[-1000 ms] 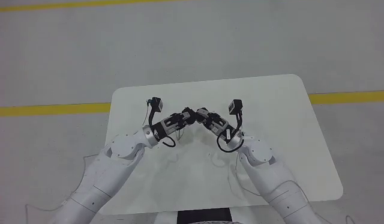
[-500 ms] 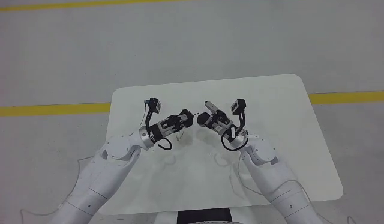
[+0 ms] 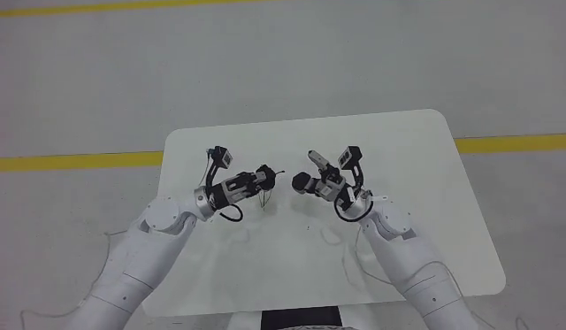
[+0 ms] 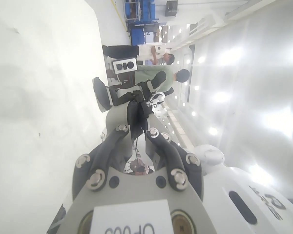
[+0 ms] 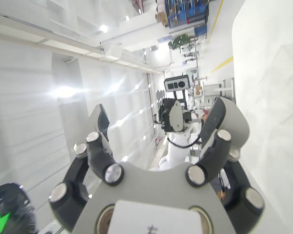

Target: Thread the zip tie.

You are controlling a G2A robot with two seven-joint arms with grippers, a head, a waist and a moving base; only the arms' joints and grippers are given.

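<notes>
My left gripper (image 3: pixel 264 178) hovers over the middle of the white table (image 3: pixel 407 144), shut on the black zip tie (image 3: pixel 268 198), whose thin strap hangs down from the fingers. In the left wrist view the zip tie (image 4: pixel 136 119) is pinched between the shut fingers of the left gripper (image 4: pixel 137 113). My right gripper (image 3: pixel 306 172) faces it across a small gap, open and holding nothing. The right wrist view has the right gripper (image 5: pixel 161 120) with its jaws spread wide, and the left gripper (image 5: pixel 172 119) shows between them farther off.
Bare tabletop lies all around both grippers. The table's far edge (image 3: pixel 309 120) and rounded right corner (image 3: pixel 442 118) are well away from the arms. Yellow floor lines (image 3: pixel 80 161) run behind the table.
The two grippers were together a second ago. The right gripper has opened and drawn back to the right; the left gripper has pulled back to the left with the zip tie.
</notes>
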